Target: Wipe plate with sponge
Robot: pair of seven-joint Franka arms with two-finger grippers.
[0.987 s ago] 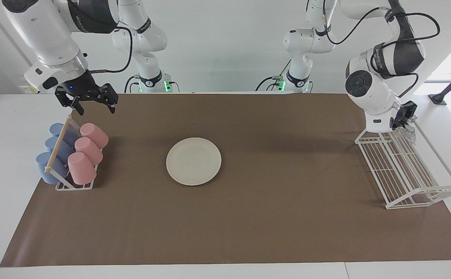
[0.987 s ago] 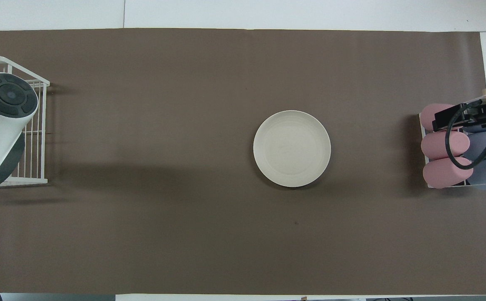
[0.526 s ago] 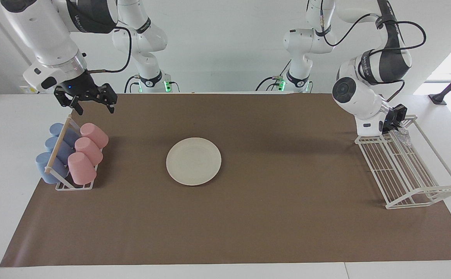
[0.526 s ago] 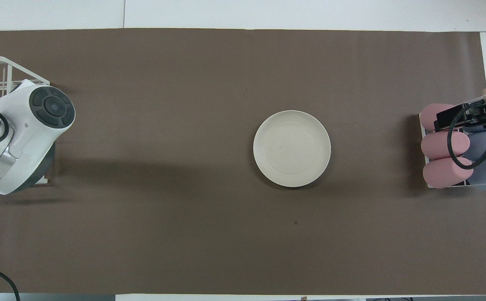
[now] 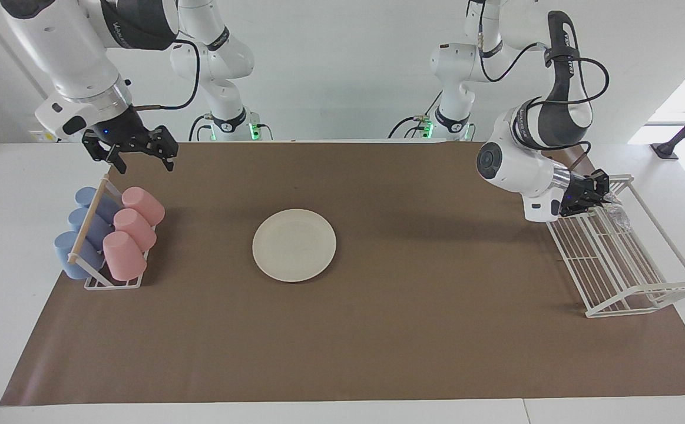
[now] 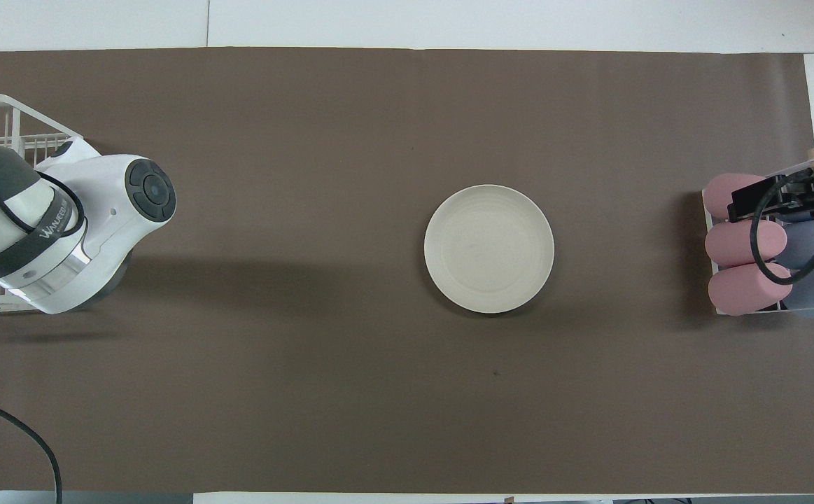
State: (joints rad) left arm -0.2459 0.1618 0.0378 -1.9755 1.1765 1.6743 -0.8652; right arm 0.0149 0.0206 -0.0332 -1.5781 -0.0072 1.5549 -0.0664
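Note:
The cream-white plate (image 5: 294,245) (image 6: 489,248) lies flat on the brown mat, near the middle of the table. My left gripper (image 5: 606,197) is over the robot-side end of the white wire rack (image 5: 625,265), shut on the sponge (image 5: 618,218), a small silvery translucent wad hanging from its fingertips. From overhead the left arm's wrist hides both that gripper and the sponge. My right gripper (image 5: 140,159) (image 6: 777,196) hangs open and empty above the cup rack, well away from the plate, and waits.
A cup rack (image 5: 106,235) (image 6: 774,252) with pink and blue cups lying on their sides stands at the right arm's end. The wire rack (image 6: 1,133) stands at the left arm's end. The brown mat (image 5: 377,330) covers most of the table.
The left arm's wrist has swung toward the middle of the table and tilted, carrying the sponge a little along the wire rack's end. The right arm and the plate have not moved.

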